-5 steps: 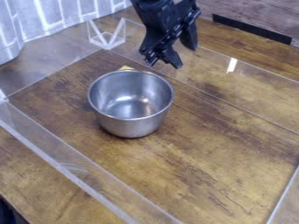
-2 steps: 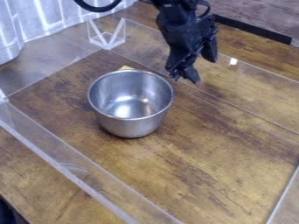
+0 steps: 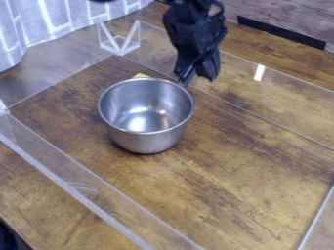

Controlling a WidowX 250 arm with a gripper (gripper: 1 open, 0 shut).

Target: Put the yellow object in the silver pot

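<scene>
The gripper [image 3: 193,72] has swung back toward the silver pot [image 3: 146,114], at its 1 o'clock, and its jaws have snapped together on nothing visible. The yellow object [image 3: 140,76] peeks out at 12 o'clock, so the grab looks missed

We see our black robot arm reaching down from the top edge, its black two-fingered gripper [image 3: 196,70] tilted steeply downward, jaws partly open.
</scene>
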